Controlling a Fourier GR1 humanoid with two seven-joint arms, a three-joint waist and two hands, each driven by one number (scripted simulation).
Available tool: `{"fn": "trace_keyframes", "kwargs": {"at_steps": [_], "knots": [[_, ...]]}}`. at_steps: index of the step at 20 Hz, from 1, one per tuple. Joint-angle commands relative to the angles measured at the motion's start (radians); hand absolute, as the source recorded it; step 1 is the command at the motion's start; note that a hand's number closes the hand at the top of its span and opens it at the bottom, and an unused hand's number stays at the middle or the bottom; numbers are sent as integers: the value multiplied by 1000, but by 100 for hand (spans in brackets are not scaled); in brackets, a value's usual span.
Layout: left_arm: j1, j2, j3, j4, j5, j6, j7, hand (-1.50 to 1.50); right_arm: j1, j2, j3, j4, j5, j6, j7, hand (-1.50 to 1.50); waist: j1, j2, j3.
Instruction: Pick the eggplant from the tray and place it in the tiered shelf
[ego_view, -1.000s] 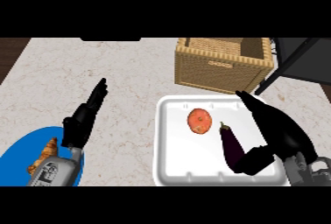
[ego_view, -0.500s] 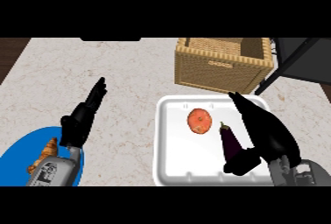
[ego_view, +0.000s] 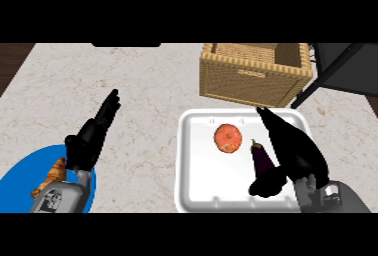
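Right hand over the tray, fingers straight, thumb curled against the eggplant. Eggplant lying lengthwise, stem end away from the robot. Left hand open above the desk.

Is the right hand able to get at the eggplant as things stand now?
Probably yes. The right hand hangs over the white tray, right beside the eggplant, with its thumb by the eggplant's lower end. Nothing lies between them; the round orange food sits off to the other side.
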Motion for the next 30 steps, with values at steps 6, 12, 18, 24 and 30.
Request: {"fn": "trace_keyframes", "kwargs": {"at_steps": [6,12,18,24,30], "knots": [[7,-40,11,2,-38,-1,21,0,23,68,-8,16,61,89,94,-150,-1,0,0],[-15,-66,23,36,-73,9,-4,0,38,94,-19,70,124,105,51,-150,-2,0,0],[-82,-54,81,113,-63,-54,-41,0,50,108,-63,160,189,111,-57,-150,-3,1,0],[-7,-66,77,41,-81,-70,-24,0,160,132,-51,196,295,30,-156,-150,-3,0,0],[61,-86,66,-28,-105,-82,-27,0,101,183,-105,298,321,60,-193,-150,1,1,0]]}}
